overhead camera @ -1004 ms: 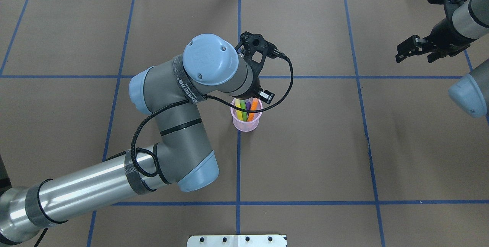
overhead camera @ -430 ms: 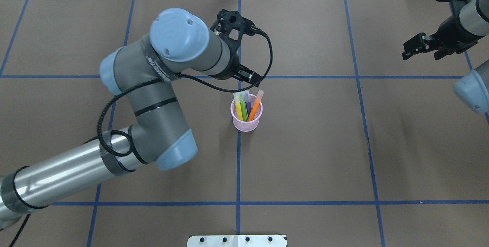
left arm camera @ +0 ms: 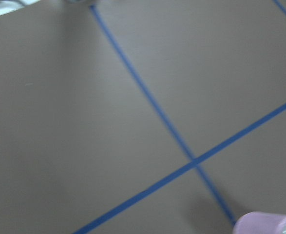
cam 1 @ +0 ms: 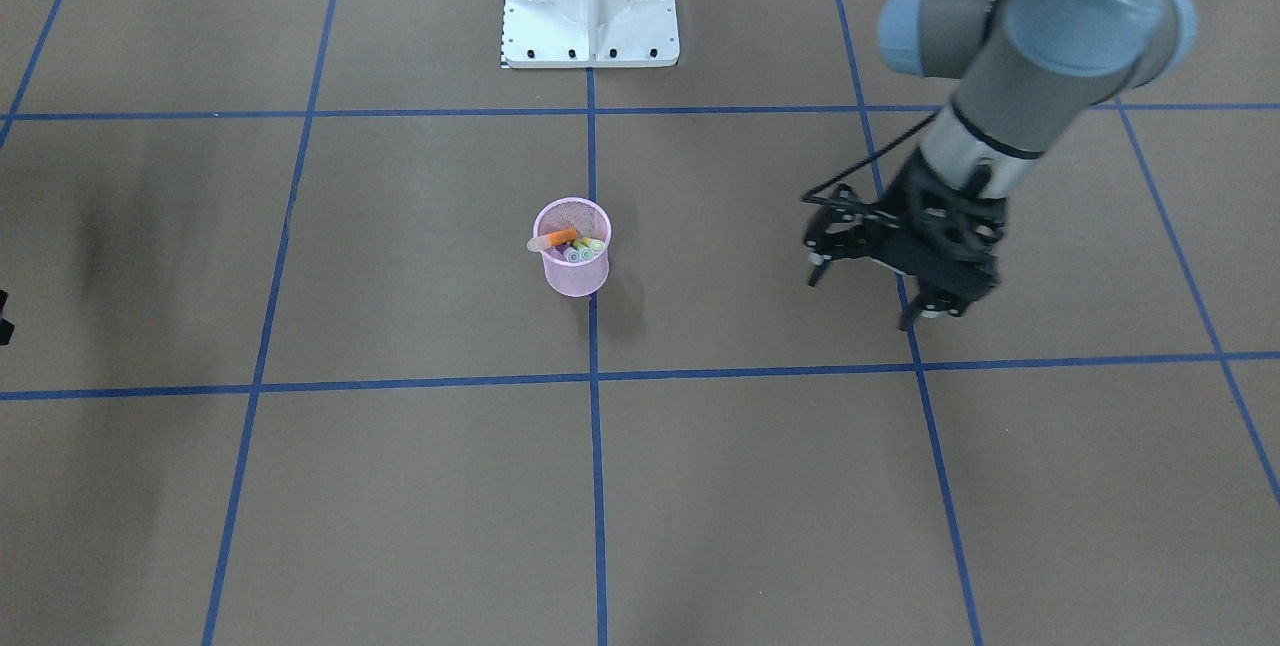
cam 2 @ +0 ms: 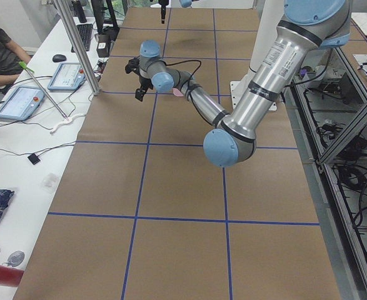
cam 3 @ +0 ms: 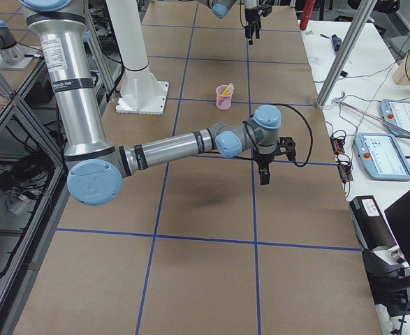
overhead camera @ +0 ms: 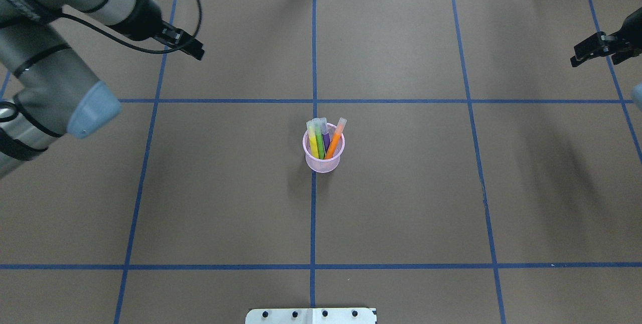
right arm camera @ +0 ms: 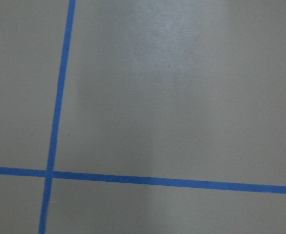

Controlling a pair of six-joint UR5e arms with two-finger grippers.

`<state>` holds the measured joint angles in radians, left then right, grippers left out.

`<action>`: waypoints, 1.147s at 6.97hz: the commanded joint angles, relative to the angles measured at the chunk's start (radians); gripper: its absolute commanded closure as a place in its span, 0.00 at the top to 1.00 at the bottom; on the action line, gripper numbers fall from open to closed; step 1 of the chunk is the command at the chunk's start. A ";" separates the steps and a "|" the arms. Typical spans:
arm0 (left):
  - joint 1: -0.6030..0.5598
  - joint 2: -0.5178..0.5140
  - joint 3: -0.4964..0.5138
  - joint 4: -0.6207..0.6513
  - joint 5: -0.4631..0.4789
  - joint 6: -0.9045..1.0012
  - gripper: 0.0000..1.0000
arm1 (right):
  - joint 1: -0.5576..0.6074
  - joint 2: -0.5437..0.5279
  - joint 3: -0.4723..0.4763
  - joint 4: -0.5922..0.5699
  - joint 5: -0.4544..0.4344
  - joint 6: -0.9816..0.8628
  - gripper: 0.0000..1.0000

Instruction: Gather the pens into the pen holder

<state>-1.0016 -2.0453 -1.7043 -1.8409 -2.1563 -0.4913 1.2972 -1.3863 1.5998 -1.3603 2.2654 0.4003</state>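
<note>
In the middle of the surface, the pens stand caps-up inside the pink pen holder. Farther back, the left end effector hangs wide open and empty, to the holder's left. It is nearer than the right end effector, which also looks open.

Seen from overhead, a wide flat table covered in matt brown paper fills the view; thin blue tape lines cross it in a grid of large squares; 2 of them run from 9 o'clock to 3 o'clock. A small round pink wire-mesh cup stands upright at the centre, its base touching the middle line that runs from 12 o'clock to 6 o'clock, mostly on that line's 3 o'clock side. At the 6 o'clock edge lies a white metal plate with 4 dark bolt heads, straddling the same line.
</note>
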 commanded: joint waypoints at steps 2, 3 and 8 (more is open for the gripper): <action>-0.217 0.188 0.096 0.061 -0.031 0.184 0.99 | 0.207 -0.033 -0.182 0.032 0.139 -0.312 0.99; -0.265 0.209 0.133 0.143 -0.042 0.185 0.99 | 0.208 -0.027 -0.202 0.029 0.155 -0.308 0.98; -0.394 0.318 0.109 0.149 -0.145 0.242 0.99 | 0.208 -0.033 -0.207 0.036 0.123 -0.291 0.99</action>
<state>-1.3725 -1.7309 -1.5735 -1.6976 -2.3313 -0.2847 1.5048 -1.4228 1.3937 -1.3249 2.3994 0.1081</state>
